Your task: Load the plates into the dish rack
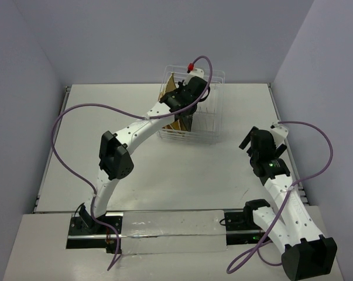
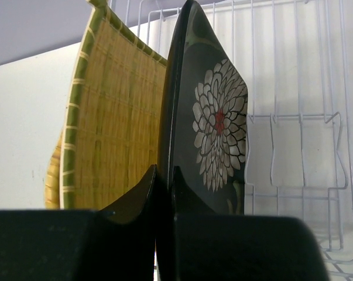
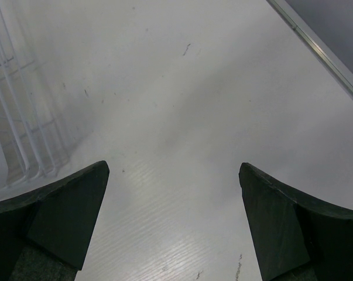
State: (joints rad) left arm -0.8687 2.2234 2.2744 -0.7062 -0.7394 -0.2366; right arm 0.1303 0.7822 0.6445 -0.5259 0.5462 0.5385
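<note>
Seats the black floral plate (image 2: 214, 126) upright in the dish rack (image 2: 299, 116), just beside a yellow woven plate (image 2: 115, 117), with the left gripper (image 2: 164, 172) clamped on its rim and the right gripper (image 3: 173, 168) spread wide and empty above the table (image 3: 194, 88); next, likely calls for releasing and withdrawing without tipping it.

white table (image 1: 164, 175), pale lilac walls (image 1: 135, 35)

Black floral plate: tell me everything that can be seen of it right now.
The black floral plate is glossy and rounded-square, with a white chrysanthemum and red centre. It stands on edge inside the dish rack, close beside a yellow woven plate; contact between them cannot be told. The left gripper pinches its near rim.
</note>
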